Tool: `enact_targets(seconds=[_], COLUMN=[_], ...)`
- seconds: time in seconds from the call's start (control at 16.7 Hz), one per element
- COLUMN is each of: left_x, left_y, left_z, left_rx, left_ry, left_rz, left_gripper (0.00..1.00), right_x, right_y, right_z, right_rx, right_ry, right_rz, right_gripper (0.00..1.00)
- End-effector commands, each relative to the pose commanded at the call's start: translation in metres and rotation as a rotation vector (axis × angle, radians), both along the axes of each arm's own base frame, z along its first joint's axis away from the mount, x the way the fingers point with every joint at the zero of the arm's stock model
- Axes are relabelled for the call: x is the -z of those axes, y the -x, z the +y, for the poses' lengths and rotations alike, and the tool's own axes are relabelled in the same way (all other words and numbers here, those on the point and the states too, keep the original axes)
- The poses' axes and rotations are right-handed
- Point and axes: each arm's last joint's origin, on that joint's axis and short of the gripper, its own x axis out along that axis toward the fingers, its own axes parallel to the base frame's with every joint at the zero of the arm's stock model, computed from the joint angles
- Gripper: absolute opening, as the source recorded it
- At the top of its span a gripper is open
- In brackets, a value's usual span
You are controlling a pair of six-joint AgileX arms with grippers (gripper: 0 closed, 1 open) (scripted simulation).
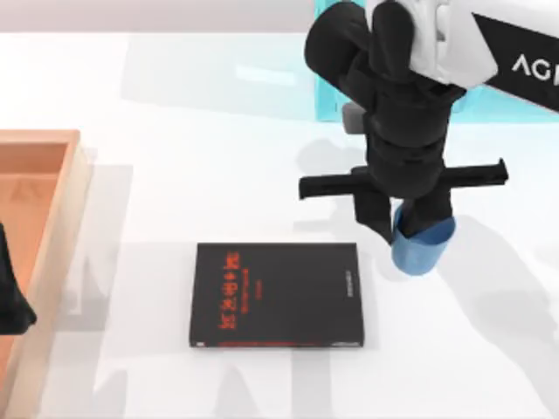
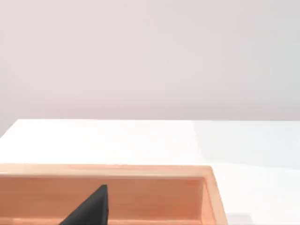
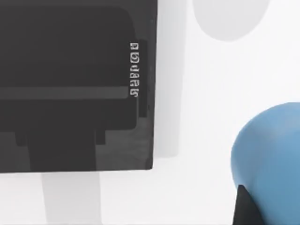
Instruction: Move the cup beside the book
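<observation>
The cup (image 1: 423, 249) sits clenched in the right claw (image 1: 410, 229), just off the right edge of the book (image 1: 278, 295) on the white bench (image 1: 175, 131). The left claw (image 1: 10, 297) is parked over a wooden tray (image 1: 65, 188) at the far left; whether it is released or clenched, I cannot tell.

cup (image 1: 423, 249): translucent blue plastic look, smooth, at the right gripper's (image 1: 410, 229) jaws | book (image 1: 278, 295): matt black cover, faintly reflective, red print, just beside the jaws | tray (image 1: 74, 188): pale wood, smooth, well away from the jaws | table (image 1: 175, 105): white, smooth, slight sheen | right gripper: matt black plastic
</observation>
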Motion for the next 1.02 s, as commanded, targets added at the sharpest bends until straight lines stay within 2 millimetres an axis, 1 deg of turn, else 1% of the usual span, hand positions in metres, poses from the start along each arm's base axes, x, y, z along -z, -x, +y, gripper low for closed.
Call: enact_targets(seconds=[0.12,0.42,0.54,0.66,0.9,1.02], left_x=[0.0,0.0,0.0,0.0,0.0,0.0], left_y=[0.0,0.0,0.0,0.0,0.0,0.0], left_z=[0.0,0.0,0.0,0.0,0.0,0.0], left_rx=[0.0,0.0,0.0,0.0,0.0,0.0], left_ry=[0.0,0.0,0.0,0.0,0.0,0.0], left_rz=[0.0,0.0,0.0,0.0,0.0,0.0], left_gripper=[1.0,1.0,1.0,1.0,1.0,1.0], right_x=[-0.001,-0.002,0.002,0.015,0.052,0.062], right_y=[0.001,0.0,0.001,0.001,0.001,0.001], right_z=[0.004,0.002,0.003,0.002,-0.004,-0.007], right_rx=[0.025,0.031,0.025,0.015,0.02,0.025], right_ry=[-0.003,-0.005,-0.006,-0.005,-0.007,-0.004], right_rz=[-0.013,-0.012,-0.014,-0.013,-0.01,-0.013], right_gripper=[0.0,0.0,0.0,0.0,0.0,0.0])
